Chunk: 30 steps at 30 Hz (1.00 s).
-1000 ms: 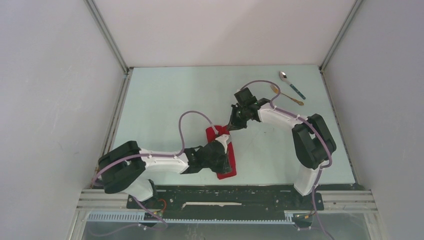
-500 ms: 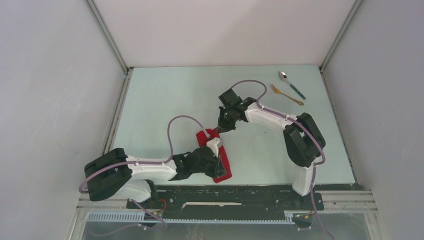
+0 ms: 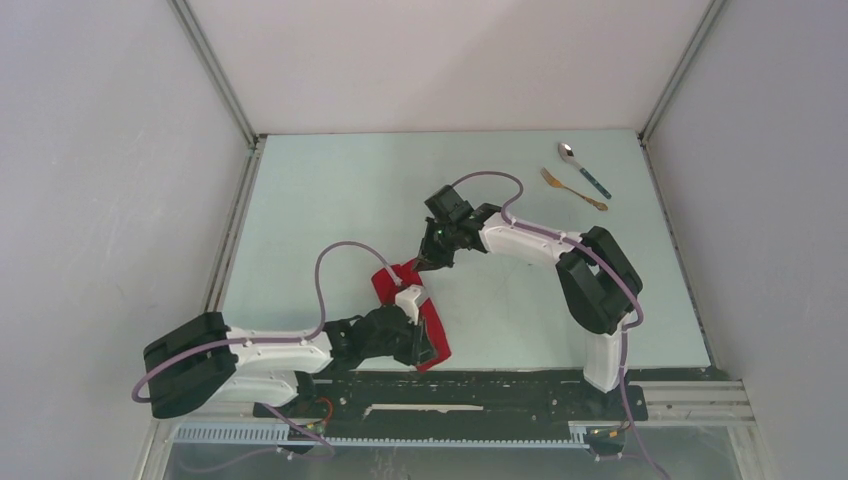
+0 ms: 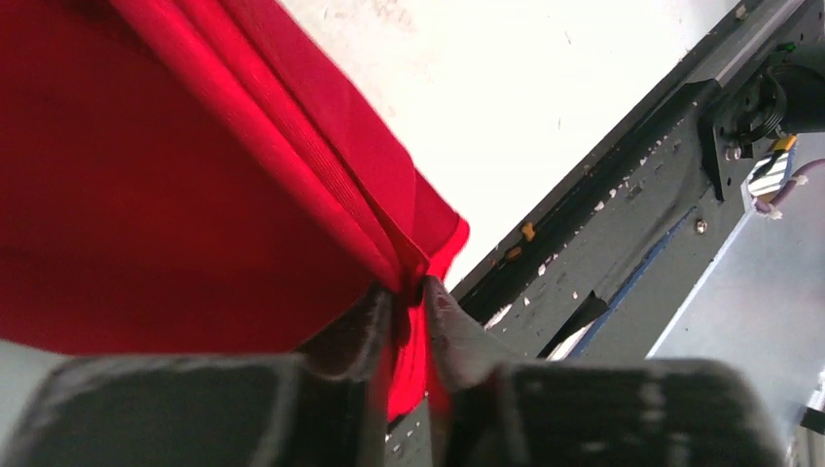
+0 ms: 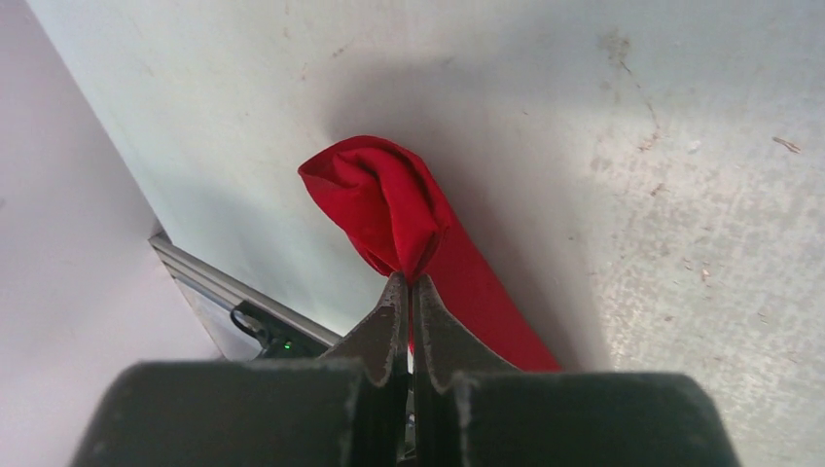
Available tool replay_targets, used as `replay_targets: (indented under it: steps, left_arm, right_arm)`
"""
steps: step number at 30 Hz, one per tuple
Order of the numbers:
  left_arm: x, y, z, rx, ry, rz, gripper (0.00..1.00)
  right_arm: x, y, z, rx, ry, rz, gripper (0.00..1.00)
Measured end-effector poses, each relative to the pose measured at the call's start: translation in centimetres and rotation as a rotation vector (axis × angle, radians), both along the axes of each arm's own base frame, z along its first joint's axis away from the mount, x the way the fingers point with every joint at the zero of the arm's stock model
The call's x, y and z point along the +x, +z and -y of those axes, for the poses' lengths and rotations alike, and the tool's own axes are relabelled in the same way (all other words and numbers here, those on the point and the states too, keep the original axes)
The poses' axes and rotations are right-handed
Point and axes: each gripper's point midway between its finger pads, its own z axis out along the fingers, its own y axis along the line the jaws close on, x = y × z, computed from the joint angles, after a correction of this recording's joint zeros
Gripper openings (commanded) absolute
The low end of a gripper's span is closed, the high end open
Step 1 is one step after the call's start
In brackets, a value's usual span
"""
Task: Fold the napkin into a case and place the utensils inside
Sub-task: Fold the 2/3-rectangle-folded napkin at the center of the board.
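Observation:
The red napkin lies as a narrow folded strip near the table's front edge, left of centre. My left gripper is shut on its near end, the cloth pinched between the fingers. My right gripper is shut on the far end, which bunches up above the fingertips; the napkin hangs lifted there. The spoon with a teal handle and the gold fork lie at the far right of the table, away from both grippers.
The black base rail runs along the near table edge just below the napkin, and shows in the left wrist view. White walls enclose the table on three sides.
Both grippers have moved left and toward the near edge with the napkin held between them. The strip has shifted left and turned slightly. The utensils have not moved.

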Motion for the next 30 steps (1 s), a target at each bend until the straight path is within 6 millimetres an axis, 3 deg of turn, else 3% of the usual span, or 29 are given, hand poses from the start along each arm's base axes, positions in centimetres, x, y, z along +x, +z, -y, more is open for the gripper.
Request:
replay_targets:
  steps: [3,8,12,17,24,27,30]
  left_arm:
    - [-0.2,-0.2,-0.5,0.016,-0.001,-0.006,0.42]
    - [-0.3,1.4,-0.9,-0.012,0.008,0.008,0.53]
    - [0.0,3.9,-1.5,-0.078,0.032,0.036,0.57]
    - [1.9,6.3,-4.0,-0.133,0.144,0.052,0.6]
    - [6.2,4.4,-9.0,-0.069,0.44,-0.054,0.55]
    - [7.1,2.5,-10.1,-0.017,0.515,-0.109,0.46]
    - [7.6,0.5,-10.7,0.045,0.556,-0.161,0.43]
  right_arm:
    - [0.5,0.5,-0.6,0.031,-0.015,0.011,0.0]
    - [1.0,0.7,-1.1,0.054,-0.028,0.025,0.0]
    - [1.1,0.6,-1.1,0.051,-0.031,0.027,0.0]
    - [1.2,0.2,-1.0,0.045,-0.032,0.025,0.0]
    - [1.3,0.1,-0.9,0.038,-0.038,0.028,0.0]
    - [1.2,0.1,-1.0,0.036,-0.043,0.028,0.0]
    - [1.1,0.1,-1.2,0.032,-0.051,0.028,0.0]
